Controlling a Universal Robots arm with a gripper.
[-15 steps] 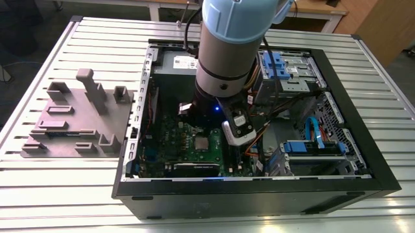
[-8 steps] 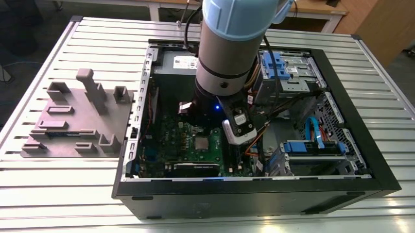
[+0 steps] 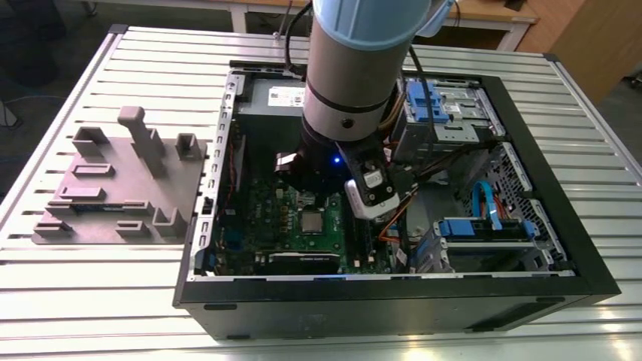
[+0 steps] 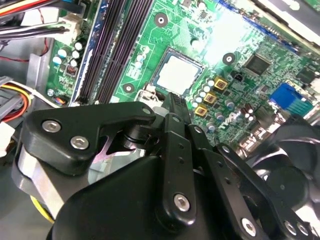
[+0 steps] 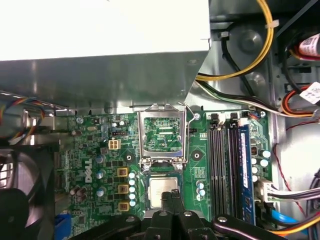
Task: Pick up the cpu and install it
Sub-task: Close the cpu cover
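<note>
The cpu (image 5: 161, 192), a small square chip with a silvery top, lies flat in its socket on the green motherboard (image 5: 90, 150); it also shows as the cpu (image 4: 177, 74) and the cpu (image 3: 313, 221). The socket's metal load plate (image 5: 162, 131) stands swung open beside it. My gripper (image 5: 173, 196) hangs just above the chip's edge, its black fingers (image 4: 172, 102) pressed together with nothing between them. In the exterior view the arm (image 3: 351, 75) reaches down into the open computer case (image 3: 401, 301) over the board.
Memory slots with a blue-edged stick (image 5: 243, 170) run beside the socket. A metal wall and power supply (image 3: 271, 98) stand close behind. Cables (image 5: 260, 55), blue drive bays (image 3: 482, 226) and a fan (image 4: 290, 175) crowd the case. A grey fixture block (image 3: 120, 180) sits on the slatted table.
</note>
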